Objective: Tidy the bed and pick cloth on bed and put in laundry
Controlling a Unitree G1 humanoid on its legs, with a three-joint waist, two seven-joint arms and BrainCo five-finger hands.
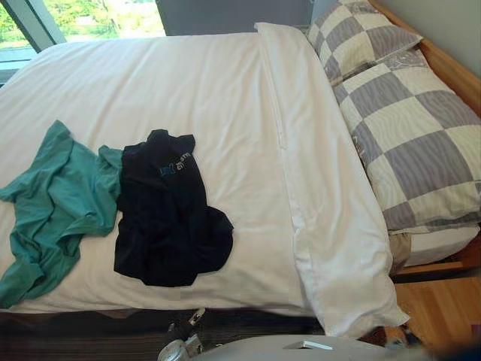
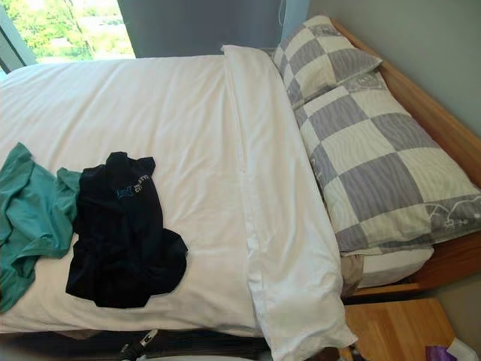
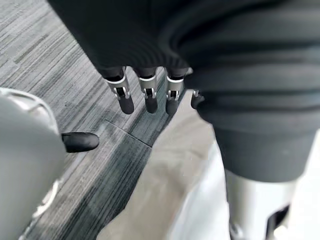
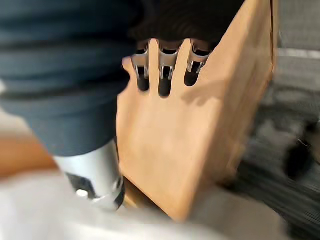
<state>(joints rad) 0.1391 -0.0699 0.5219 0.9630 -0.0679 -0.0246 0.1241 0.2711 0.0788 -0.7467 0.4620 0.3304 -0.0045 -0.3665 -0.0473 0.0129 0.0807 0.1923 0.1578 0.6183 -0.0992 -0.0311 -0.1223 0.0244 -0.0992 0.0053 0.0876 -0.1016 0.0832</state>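
Our crumpled dark navy shirt [image 1: 171, 214] lies on the white duvet [image 1: 195, 83] near its front edge, touching a rumpled teal green shirt [image 1: 52, 203] on its left. Our left hand [image 3: 149, 95] and right hand [image 4: 165, 80] hang low, fingers straight, holding nothing. Since the shirts touch, lifting one may drag the other off the edge, and a deep grasp could bunch the duvet.

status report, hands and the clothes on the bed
Left robot hand open over grey floor. Right robot hand open beside wooden panel. Green shirt and dark shirt lie side by side on white duvet, neither held. Checked pillows well apart.
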